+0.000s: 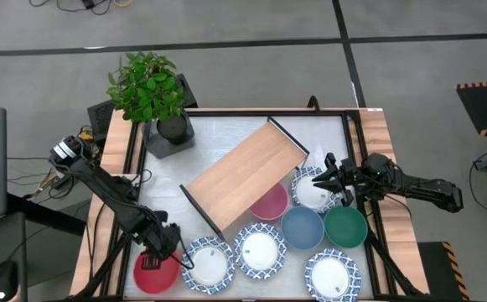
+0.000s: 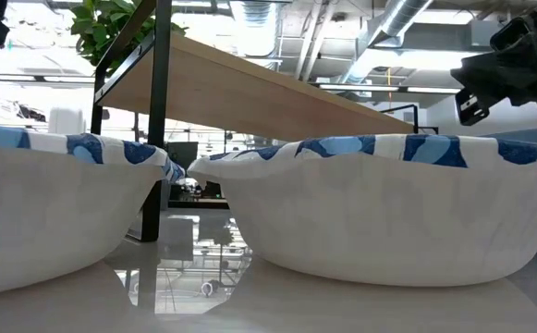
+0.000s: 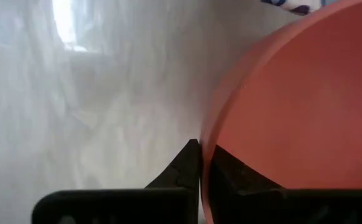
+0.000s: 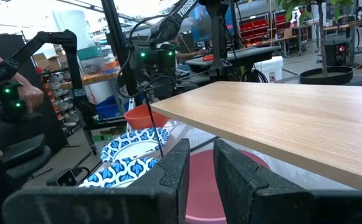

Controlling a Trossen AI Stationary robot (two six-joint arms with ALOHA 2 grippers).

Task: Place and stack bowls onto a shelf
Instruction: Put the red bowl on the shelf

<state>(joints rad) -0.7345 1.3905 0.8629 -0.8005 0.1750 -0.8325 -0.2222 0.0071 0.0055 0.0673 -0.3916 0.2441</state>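
The shelf (image 1: 243,172) is a light-wood board on a black frame, standing slantwise at the table's middle. A red bowl (image 1: 155,275) is at the near left corner, and my left gripper (image 1: 155,252) is shut on it. Three white blue-rimmed bowls (image 1: 208,262) (image 1: 259,249) (image 1: 332,274) stand along the near edge. Pink (image 1: 270,201), blue (image 1: 302,226) and green (image 1: 344,226) bowls and another white blue-rimmed bowl (image 1: 313,189) stand by the shelf's right end. My right gripper (image 1: 331,179) hovers over that white bowl, holding nothing, its fingers a narrow gap apart (image 4: 200,155). My left gripper holds the red bowl by its rim (image 3: 204,146), on the bowl's far side. One finger (image 3: 233,177) is inside the bowl and one (image 3: 182,168) outside. The fingers come from above, pointing down. The bowl is just off the table.
A potted plant (image 1: 151,88) stands at the table's far left corner. The table's raised wooden sides (image 1: 117,143) run along left and right. Bare tabletop lies between the plant and the shelf. A person's hand (image 4: 28,93) shows beyond the table in the right wrist view.
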